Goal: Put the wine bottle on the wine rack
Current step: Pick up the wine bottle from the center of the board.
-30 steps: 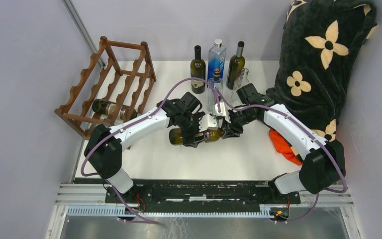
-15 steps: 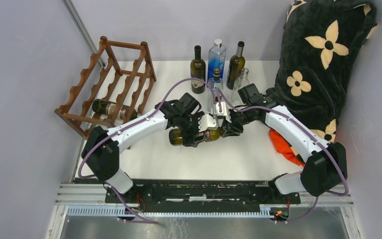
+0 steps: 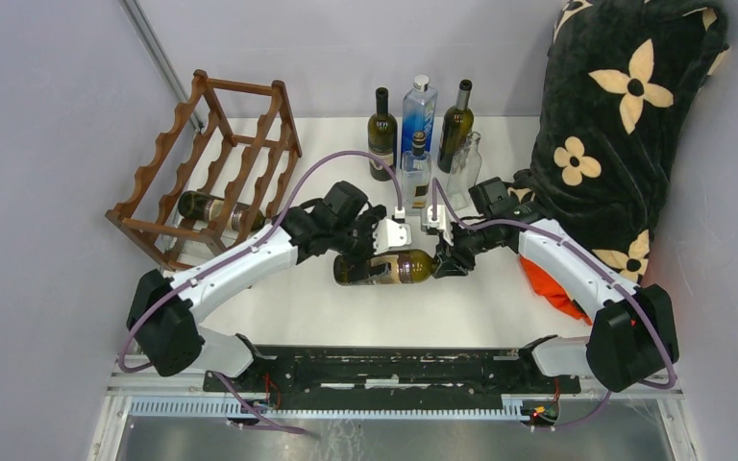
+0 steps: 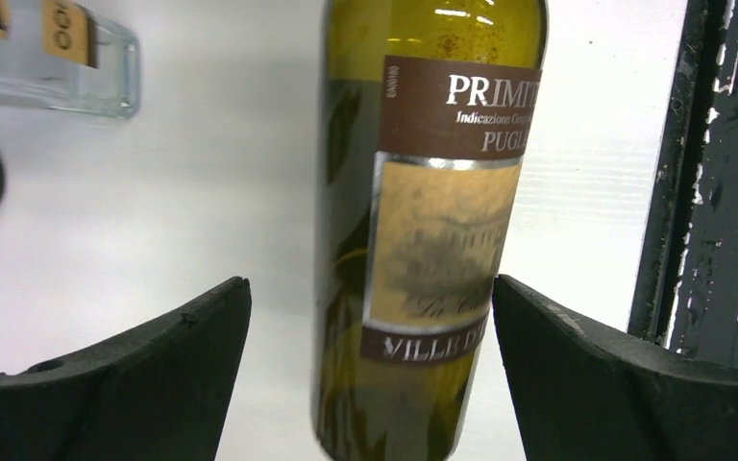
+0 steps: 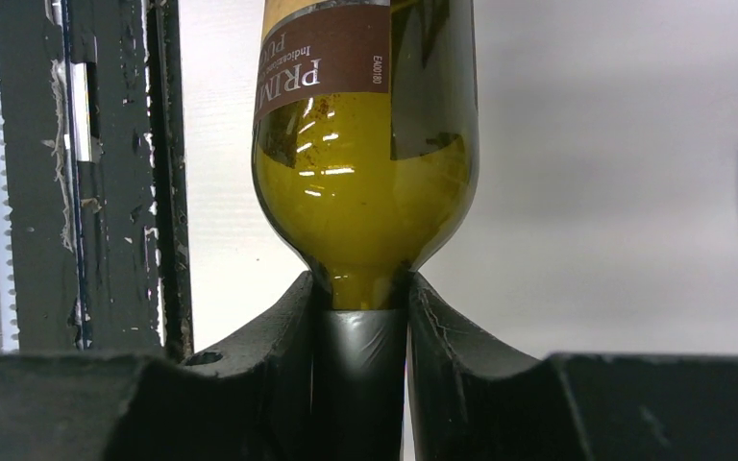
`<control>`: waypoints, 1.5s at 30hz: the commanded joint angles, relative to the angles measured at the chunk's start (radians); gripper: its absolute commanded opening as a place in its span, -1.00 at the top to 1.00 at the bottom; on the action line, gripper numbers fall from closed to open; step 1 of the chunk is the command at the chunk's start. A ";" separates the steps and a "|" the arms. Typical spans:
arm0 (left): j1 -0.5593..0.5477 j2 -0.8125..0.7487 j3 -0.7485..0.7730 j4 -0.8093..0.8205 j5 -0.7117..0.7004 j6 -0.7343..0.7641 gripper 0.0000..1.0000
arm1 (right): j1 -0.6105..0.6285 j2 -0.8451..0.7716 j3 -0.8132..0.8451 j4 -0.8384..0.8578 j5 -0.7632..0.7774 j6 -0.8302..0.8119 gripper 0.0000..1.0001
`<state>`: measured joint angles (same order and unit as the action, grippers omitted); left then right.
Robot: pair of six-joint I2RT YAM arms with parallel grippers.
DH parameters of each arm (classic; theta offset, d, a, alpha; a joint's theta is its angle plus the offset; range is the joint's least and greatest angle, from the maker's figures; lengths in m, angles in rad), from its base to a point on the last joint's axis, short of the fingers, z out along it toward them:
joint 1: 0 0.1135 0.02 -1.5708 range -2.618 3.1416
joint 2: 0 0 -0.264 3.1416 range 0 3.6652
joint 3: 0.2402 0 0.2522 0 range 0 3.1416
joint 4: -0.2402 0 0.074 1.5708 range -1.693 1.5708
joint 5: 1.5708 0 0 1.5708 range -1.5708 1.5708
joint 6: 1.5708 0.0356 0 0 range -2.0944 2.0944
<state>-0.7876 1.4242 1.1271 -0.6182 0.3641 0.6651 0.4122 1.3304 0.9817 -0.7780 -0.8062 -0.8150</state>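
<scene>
Handover step, I judge; wine bottle (image 3: 384, 268) lies on its side, right of the wine rack (image 3: 240, 87); right gripper (image 5: 360, 288) clamps its neck; left gripper (image 4: 370, 281) straddles the body, fingers apart, untouching; next I must carry it rackward, level.

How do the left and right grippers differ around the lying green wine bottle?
The left gripper is open, its fingers standing clear either side of the labelled body of the green glass wine bottle; the right gripper is shut on its neck. Left is at the wide end, right at the narrow grey-foiled end. Both face the same bottle.
</scene>
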 commanded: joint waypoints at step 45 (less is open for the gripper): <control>0.730 0.433 0.943 -0.210 -0.405 -0.510 -0.47 | 0.022 -0.129 -0.147 0.619 -0.042 0.358 1.00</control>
<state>-0.0750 1.8286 2.0056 -0.8803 -0.1181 0.0727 0.4301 1.2213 0.7773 -0.2924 -0.7841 -0.4713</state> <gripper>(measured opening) 0.767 0.383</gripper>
